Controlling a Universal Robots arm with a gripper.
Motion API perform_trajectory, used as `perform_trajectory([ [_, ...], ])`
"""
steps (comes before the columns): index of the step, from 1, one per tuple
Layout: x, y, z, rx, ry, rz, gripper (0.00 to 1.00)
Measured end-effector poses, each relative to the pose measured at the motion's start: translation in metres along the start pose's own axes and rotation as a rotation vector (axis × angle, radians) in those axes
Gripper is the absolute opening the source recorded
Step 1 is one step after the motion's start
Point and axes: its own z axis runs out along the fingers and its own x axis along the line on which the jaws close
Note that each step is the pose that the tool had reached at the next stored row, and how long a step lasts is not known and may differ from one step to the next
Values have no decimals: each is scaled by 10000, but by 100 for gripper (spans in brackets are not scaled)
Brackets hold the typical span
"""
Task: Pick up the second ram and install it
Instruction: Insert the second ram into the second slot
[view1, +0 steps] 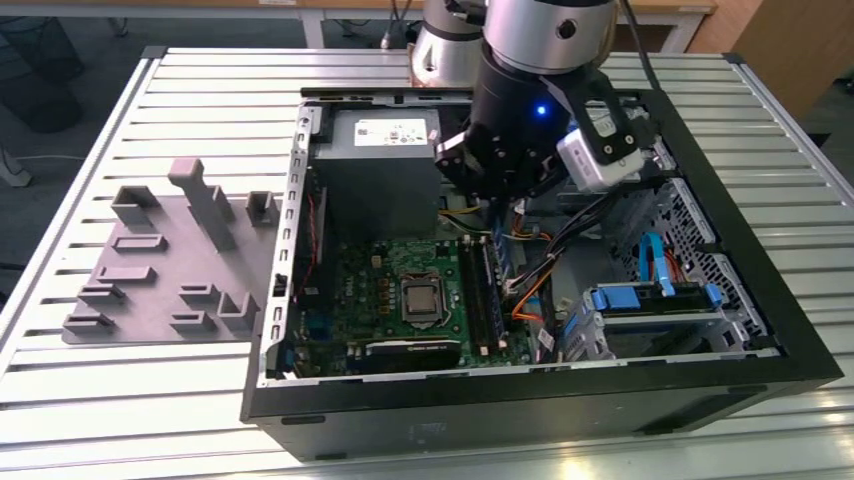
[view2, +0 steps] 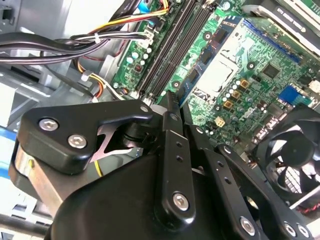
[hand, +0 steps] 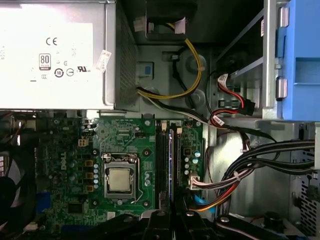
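Observation:
My gripper hangs inside the open computer case, over the back part of the motherboard. In the second wrist view the fingers are pressed together on a thin dark piece. In the first wrist view the second ram shows edge-on as a thin bluish-dark strip. It runs out from between the fingertips and lies in line with the long black memory slots, just above them. I cannot tell whether it touches a slot. The gray plastic tray with upright blocks lies outside the case, at the exterior view's left.
The silver power supply is right beside the gripper. Bundled black, yellow and red cables run past the slots. A blue drive cage is at the exterior view's right, with a processor socket and a black fan well away from it.

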Motion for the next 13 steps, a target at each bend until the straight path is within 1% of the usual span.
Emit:
perform_trajectory([
  [13,-3,-1,237,-1,4,6,14],
])
